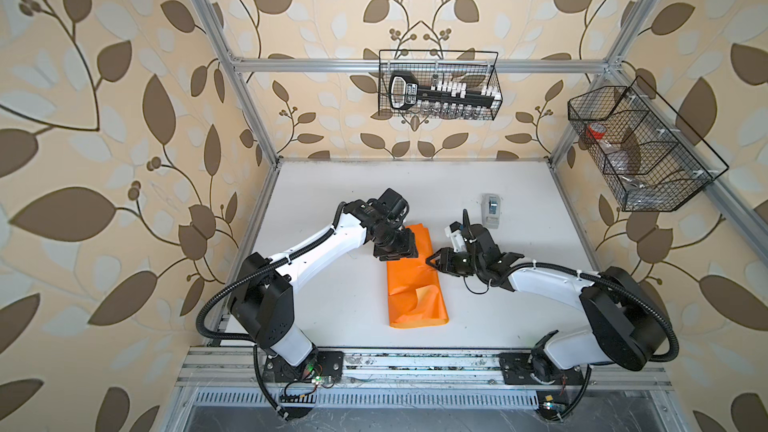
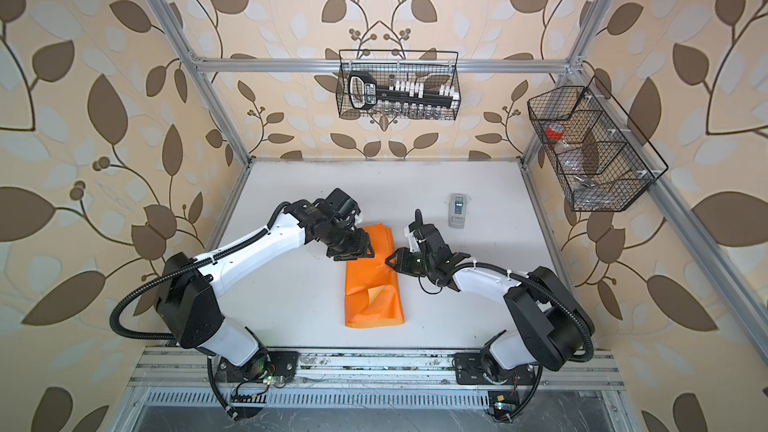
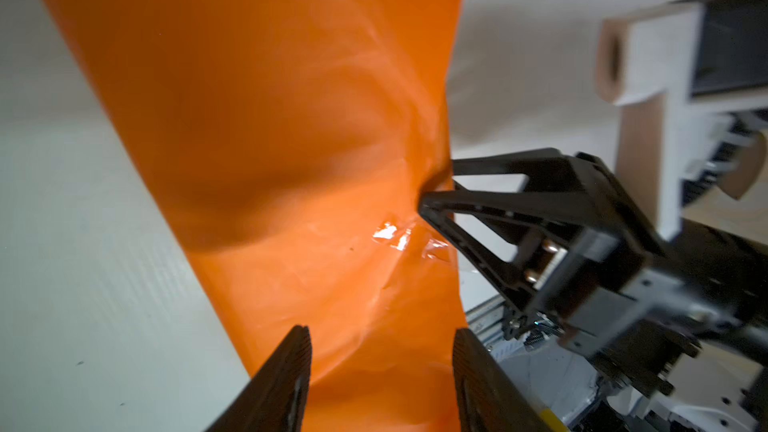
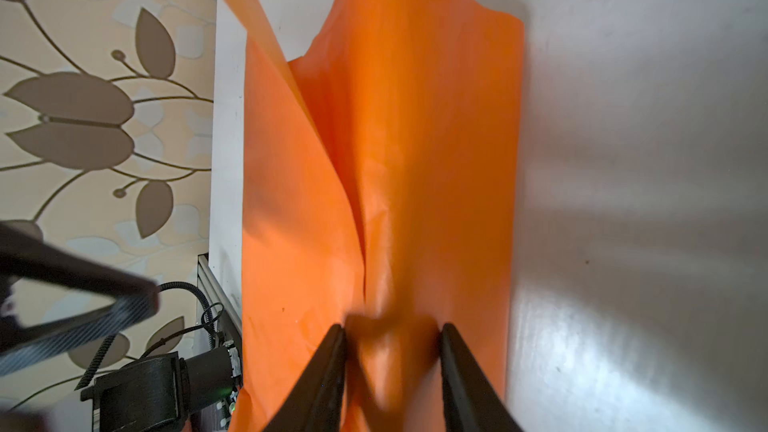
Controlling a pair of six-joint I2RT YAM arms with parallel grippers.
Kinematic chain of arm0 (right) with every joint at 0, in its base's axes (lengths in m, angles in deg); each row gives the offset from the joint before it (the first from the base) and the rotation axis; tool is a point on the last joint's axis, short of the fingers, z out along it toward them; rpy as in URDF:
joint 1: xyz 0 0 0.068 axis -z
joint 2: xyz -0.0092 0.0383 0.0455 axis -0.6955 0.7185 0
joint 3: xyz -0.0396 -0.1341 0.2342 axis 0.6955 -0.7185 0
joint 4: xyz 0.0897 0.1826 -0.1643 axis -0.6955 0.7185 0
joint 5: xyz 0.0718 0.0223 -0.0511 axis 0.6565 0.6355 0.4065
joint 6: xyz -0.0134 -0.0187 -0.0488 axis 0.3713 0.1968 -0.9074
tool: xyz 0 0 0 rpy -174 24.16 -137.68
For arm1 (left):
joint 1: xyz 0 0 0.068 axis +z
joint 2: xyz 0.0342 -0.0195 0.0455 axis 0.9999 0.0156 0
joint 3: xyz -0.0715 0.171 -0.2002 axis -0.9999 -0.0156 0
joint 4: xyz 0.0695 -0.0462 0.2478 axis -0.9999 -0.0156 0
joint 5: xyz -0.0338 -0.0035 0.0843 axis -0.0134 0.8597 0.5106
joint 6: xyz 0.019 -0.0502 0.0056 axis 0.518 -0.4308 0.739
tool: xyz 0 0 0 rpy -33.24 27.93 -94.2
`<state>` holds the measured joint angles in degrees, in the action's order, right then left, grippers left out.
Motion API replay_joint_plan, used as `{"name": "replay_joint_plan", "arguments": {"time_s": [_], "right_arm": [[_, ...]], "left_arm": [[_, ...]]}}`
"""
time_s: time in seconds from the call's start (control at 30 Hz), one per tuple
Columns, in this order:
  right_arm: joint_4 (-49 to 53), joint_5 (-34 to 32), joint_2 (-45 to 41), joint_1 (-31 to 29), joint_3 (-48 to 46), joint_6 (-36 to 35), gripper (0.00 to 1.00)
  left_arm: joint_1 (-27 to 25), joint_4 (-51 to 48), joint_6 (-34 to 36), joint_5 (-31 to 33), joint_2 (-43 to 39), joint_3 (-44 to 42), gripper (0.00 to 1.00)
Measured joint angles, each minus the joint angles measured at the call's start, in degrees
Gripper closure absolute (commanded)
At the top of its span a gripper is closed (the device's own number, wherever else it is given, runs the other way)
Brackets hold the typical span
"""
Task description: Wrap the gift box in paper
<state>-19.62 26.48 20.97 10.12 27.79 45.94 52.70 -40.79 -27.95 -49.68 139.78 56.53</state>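
Paper: folded into a long strip, mid-counter, with a loose flap near its 6 o'clock end.
Box: unseen, judged to be inside the fold.
Left gripper: open, over the 12 o'clock end.
Right gripper: jaws apart astride a ridge at the 3 o'clock edge, beside the tape. Cannot tell whether it grips.
Handling: pinch shallow, keep the seam flat.
Room: bare counter at 9 o'clock; dispenser at 1 o'clock.

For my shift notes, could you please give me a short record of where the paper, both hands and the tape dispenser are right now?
Paper: orange, folded into a long strip on the white table.
Box: not visible.
Left hand: above the strip's far part, jaws apart; grip unclear.
Right hand: at the strip's right edge, paper between its jaws; grip unclear.
Tape dispenser: on the table beyond the right hand, clear of the paper.
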Motion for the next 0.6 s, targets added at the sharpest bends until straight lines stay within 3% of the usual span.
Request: {"name": "replay_joint_plan", "arguments": {"time_s": [0.23,0.6], "right_arm": [[-1.7,-1.6,-0.52,-1.18,-1.01,3.93,0.64],[-4.72,-4.81,-1.4,-3.52,-2.86,10.08,0.65]], "left_arm": [[0.39,0.15,1.11,-0.74,1.44,-4.85,0.54],[0.35,1.92,1.62,-3.5,3.61,-2.91,0.57]]}}
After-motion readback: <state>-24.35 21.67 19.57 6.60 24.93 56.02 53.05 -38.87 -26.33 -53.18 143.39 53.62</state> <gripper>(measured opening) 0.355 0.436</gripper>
